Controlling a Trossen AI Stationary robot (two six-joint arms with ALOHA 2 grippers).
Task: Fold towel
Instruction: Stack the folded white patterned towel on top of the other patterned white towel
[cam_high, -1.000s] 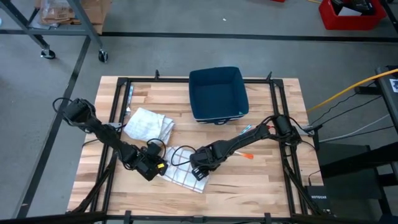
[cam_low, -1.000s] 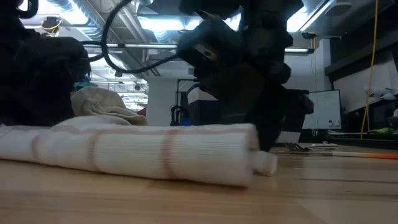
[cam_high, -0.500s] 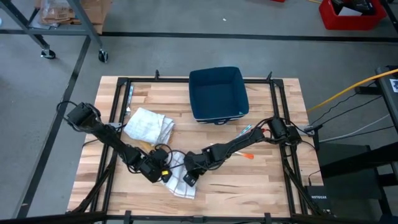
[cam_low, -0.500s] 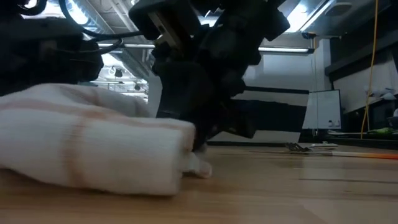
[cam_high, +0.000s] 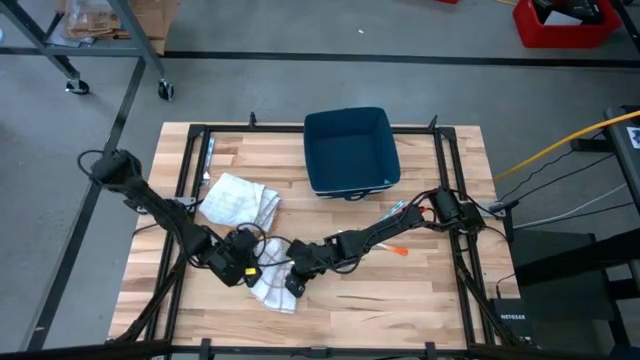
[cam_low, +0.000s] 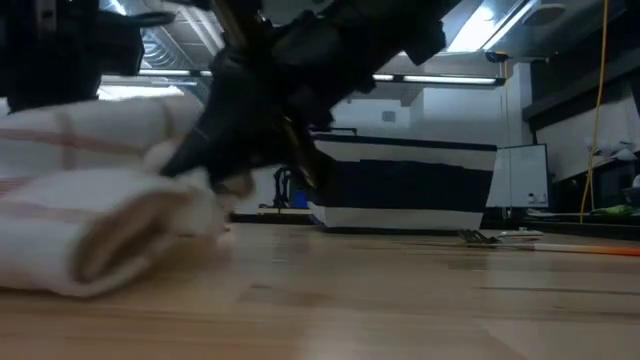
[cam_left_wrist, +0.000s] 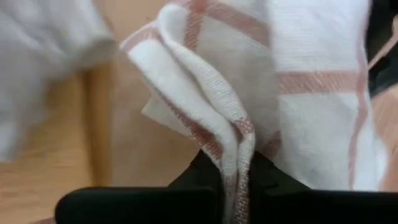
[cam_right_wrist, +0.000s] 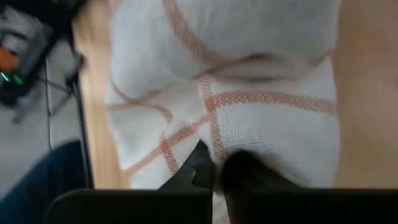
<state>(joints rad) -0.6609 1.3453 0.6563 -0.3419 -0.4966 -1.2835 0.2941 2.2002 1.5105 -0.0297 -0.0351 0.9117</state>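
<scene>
The wooden table (cam_high: 420, 290) is carrying a dark blue bin (cam_high: 350, 150) at its far middle and a crumpled cloth (cam_high: 238, 200) to the left. My task piece — the white, red-striped towel (cam_high: 272, 288) — is lying bunched at the near middle, its long axis not clear. I am pinching its edges: left gripper (cam_high: 250, 268) and right gripper (cam_high: 293, 278) are both clamping fabric. "NETGEAR" is readable on the dark box at the right.
</scene>
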